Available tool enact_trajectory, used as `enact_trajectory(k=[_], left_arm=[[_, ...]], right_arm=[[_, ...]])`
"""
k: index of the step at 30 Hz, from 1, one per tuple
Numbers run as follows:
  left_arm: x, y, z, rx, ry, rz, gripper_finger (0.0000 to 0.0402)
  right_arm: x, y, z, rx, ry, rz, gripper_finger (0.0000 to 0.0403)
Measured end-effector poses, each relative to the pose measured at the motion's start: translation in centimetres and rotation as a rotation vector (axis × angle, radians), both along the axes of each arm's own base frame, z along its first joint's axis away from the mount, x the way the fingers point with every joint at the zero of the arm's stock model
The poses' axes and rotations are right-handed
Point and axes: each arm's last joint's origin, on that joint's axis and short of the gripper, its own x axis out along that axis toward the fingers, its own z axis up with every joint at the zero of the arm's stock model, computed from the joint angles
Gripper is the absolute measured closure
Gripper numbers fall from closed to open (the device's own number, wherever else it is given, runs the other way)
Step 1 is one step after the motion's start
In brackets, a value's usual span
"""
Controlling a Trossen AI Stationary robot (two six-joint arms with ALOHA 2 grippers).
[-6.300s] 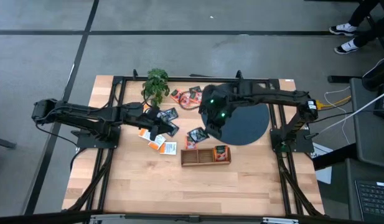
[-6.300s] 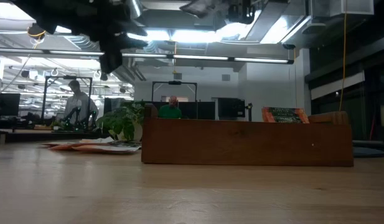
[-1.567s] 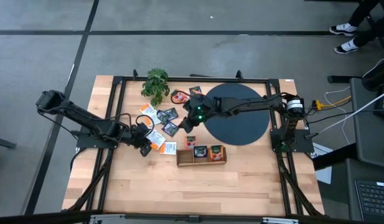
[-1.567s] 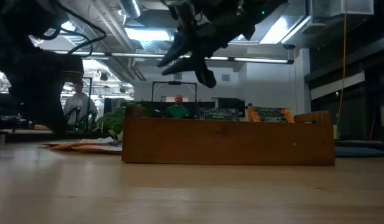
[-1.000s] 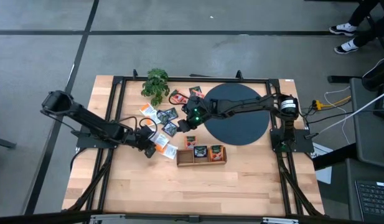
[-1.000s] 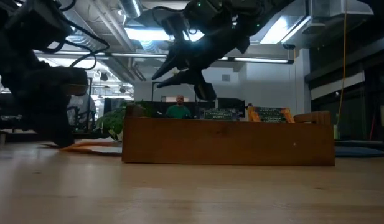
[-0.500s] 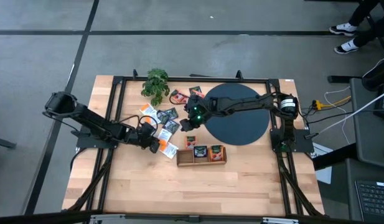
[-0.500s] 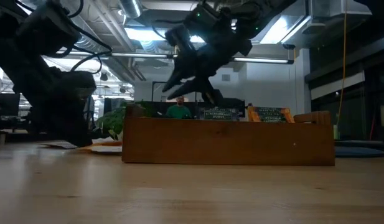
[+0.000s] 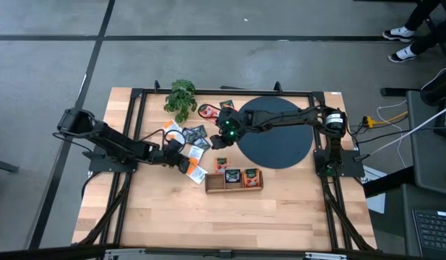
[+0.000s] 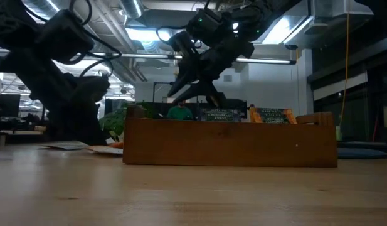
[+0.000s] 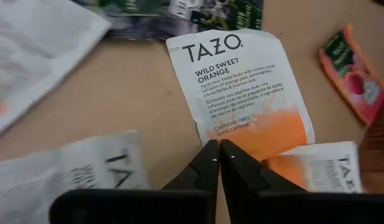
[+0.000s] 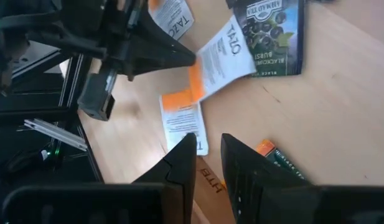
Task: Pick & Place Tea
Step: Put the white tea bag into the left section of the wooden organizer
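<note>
Your wooden box is a long, low tray of plain brown wood lying near the centre of the pale plank surface. Seen from above it has three compartments in a row, the one toward 9 o'clock empty, the others each holding one flat packet: a dark one in the middle, an orange-and-green one toward 3 o'clock. In the low view their top edges stand just above the front wall.

The rest of the tea lies loose at about 10 o'clock from the box: thin, square paper sachets, some white with an orange band, some dark and glossy, some red. At 2 o'clock from the box sits the matte black disc, round and flat. At 11 o'clock stands the small leafy plant.

Your left pincer is down among the loose sachets, its two dark tapered fingers pressed tip to tip at the lower edge of a white-and-orange sachet; you cannot tell from these views whether paper is caught between them.

Your right pincer hangs above the pile, at 12 o'clock from the box, fingers a modest gap apart with nothing between them.
</note>
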Motion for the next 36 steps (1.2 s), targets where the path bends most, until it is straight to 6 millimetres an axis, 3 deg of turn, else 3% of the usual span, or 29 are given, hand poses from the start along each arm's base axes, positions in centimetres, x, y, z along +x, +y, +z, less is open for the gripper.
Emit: enact_trajectory(k=[8,18,29,36], left_arm=[[0.7,-0.2,-0.6,-0.049,-0.040,0.022,0.0398],[1.0,0.6,-0.4,-0.051,-0.085,0.094,0.0400],[1.8,1.1,0.2,-0.018,-0.096,0.090,0.0400],[1.8,1.1,0.2,-0.020,-0.101,0.095,0.0400]], right_arm=[[-0.2,0.2,-0.1,0.070,0.030,0.008,0.0325],[-0.8,-1.0,-0.4,0.049,0.049,0.043,0.0320],[1.1,-0.8,-3.2,0.065,0.031,-0.037,0.0208],[1.6,-0.5,-5.1,0.089,0.074,-0.078,0.0202]])
